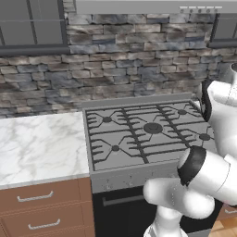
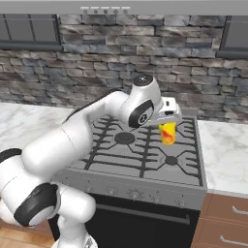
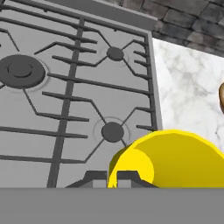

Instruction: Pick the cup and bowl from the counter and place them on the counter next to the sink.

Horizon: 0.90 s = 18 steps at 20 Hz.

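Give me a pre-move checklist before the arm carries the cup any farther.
1. Grip: gripper shut on the cup, rim between the fingers in the hand view: ok.
2. Cup lifted off the stove grates: ok.
3. Cup upright: ok.
4. Path over the stove free of things: ok.
5. Sink and drop spot in sight: not ok.
6. Bowl located, a brown edge on the counter right of the stove: ok.
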{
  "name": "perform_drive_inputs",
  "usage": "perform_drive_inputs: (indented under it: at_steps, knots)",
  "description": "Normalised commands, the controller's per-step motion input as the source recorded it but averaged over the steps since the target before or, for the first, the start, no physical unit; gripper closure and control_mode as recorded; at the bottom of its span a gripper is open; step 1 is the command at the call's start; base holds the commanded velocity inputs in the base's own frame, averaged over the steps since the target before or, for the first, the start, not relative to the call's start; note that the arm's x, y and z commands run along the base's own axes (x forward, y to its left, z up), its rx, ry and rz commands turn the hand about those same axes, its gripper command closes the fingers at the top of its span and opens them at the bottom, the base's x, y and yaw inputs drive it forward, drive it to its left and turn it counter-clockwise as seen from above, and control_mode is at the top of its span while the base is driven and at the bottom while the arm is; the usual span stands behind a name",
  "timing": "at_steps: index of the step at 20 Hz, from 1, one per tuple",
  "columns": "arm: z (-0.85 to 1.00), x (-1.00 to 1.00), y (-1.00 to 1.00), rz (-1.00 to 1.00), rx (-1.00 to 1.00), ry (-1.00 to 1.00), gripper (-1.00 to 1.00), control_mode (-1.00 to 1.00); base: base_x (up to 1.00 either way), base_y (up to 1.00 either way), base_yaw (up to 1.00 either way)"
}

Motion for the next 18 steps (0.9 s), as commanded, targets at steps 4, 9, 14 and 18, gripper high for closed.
perform_drive_inputs:
  at_steps: [4,9,14,18]
  knots:
    - [0.7,-0.13,0.58,0.01,0.0,0.0,1.0,-1.0,0.0,0.0,0.0]
    - [0.55,-0.23,0.63,0.0,0.0,0.01,1.0,-1.0,0.0,0.0,0.0]
    - [0.14,-0.23,0.42,0.0,0.09,0.03,1.0,-1.0,0.0,0.0,0.0]
    - [0.0,-0.28,0.37,-0.01,0.18,0.01,1.0,-1.0,0.0,0.0,0.0]
